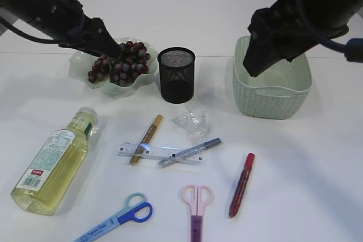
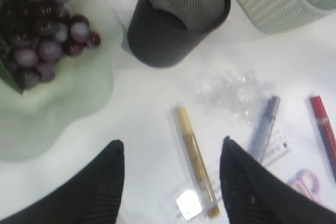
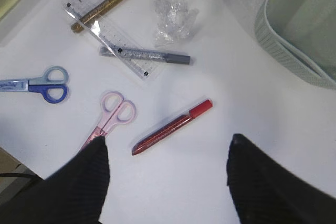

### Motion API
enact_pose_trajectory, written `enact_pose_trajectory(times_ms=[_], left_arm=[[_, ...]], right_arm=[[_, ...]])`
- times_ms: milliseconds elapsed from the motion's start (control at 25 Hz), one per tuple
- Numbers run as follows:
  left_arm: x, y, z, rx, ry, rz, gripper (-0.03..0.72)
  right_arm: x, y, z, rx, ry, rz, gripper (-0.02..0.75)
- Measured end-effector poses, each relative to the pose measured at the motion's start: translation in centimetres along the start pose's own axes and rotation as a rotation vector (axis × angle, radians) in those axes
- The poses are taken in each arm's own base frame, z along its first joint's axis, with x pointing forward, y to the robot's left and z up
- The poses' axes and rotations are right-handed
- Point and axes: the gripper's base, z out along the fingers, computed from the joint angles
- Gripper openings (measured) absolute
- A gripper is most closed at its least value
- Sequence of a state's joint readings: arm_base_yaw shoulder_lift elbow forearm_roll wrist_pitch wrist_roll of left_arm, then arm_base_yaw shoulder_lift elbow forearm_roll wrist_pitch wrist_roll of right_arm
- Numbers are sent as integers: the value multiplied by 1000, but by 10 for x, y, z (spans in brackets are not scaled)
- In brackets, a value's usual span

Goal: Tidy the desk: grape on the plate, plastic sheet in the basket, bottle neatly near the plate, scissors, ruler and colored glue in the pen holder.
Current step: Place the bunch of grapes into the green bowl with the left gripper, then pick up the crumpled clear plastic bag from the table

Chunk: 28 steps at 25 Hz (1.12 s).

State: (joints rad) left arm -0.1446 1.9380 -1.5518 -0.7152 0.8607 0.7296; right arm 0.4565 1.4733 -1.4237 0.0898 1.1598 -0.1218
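only exterior shows bottle (image 1: 54, 162) — wrists miss it.

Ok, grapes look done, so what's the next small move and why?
Probably lower the right gripper onto the plastic sheet. The grapes already sit on the plate, the sheet lies loose by the pen holder, both grippers are open and empty, and the basket is on the right.

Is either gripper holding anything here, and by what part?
Nothing is held. The left gripper and right gripper are both open and empty.
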Motion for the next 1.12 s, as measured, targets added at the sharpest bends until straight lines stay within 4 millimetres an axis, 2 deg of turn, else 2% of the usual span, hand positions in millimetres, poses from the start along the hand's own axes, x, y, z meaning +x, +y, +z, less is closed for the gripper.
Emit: enact_pose_trajectory(times_ms=[240,440,800,960,1120], left_arm=[[17,-10,-23,-23,230,-86,426],[25,-17,-45,-79,335,-166,426],[23,-26,-90,-312,310,-244,426],[19,-48,-109,-330,255,-230,426],[17,-75,-140,-327,174,-204,426]], right_arm=[[4,0,0,-3,41,28,544],[6,1,0,-4,65,76,544],[7,1,2,0,86,215,545],[5,0,11,1,113,226,545],[3,-1,22,-2,144,232,544]])
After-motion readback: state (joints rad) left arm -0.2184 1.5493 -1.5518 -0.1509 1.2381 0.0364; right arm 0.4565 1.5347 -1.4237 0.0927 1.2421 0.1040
